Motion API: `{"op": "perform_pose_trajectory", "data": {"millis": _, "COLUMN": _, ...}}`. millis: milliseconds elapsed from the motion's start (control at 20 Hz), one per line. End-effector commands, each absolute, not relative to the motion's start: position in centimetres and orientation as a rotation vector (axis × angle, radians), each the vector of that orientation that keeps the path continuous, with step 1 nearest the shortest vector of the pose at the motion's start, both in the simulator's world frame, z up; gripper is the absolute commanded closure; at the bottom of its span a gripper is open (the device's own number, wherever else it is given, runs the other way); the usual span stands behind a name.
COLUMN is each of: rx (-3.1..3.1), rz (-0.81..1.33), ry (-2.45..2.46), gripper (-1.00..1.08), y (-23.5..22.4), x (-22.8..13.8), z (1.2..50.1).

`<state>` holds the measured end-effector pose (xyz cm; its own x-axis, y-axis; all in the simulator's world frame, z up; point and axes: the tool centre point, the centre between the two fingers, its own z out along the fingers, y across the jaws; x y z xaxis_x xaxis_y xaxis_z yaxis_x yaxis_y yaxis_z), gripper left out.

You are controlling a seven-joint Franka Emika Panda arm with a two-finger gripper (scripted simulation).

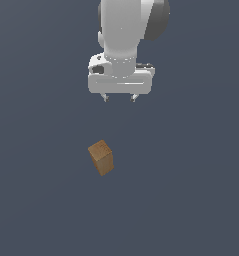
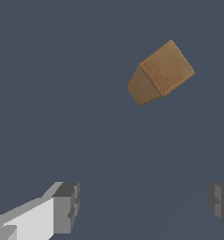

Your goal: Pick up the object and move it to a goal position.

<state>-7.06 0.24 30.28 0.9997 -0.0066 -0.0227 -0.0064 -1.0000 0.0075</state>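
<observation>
The object [image 1: 101,157] is a small tan-brown wooden block, taller than wide, standing on the dark grey surface a little toward the exterior view's left of centre. It stands upright, turned at an angle. My white gripper [image 1: 119,98] hangs well above and behind it, open, with nothing between its two short fingertips. In the wrist view the object [image 2: 160,73] shows its grained upper face, apart from my gripper [image 2: 144,206], whose two grey fingers [image 2: 66,206] stand wide apart.
Only the flat dark grey-blue surface [image 1: 191,200] lies around the block in both views. No goal marker shows.
</observation>
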Motion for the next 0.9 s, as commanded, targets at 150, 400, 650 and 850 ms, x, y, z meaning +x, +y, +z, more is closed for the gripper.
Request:
{"op": "perform_pose_trajectory", "data": {"millis": 150, "rx": 3.134, "rz": -0.03, "ry": -0.018, "gripper": -0.92, "y": 0.2, "x": -7.0, "z": 30.5}}
{"op": "perform_pose_trajectory", "data": {"millis": 400, "rx": 3.134, "rz": -0.006, "ry": -0.055, "gripper": -0.92, "y": -0.1, "x": -6.6, "z": 31.6}}
{"op": "perform_pose_trajectory", "data": {"millis": 650, "rx": 3.134, "rz": -0.005, "ry": -0.057, "gripper": -0.92, "y": -0.1, "x": -6.6, "z": 31.7}}
{"op": "perform_pose_trajectory", "data": {"millis": 850, "rx": 3.134, "rz": -0.005, "ry": -0.027, "gripper": -0.92, "y": -0.3, "x": -6.2, "z": 31.4}}
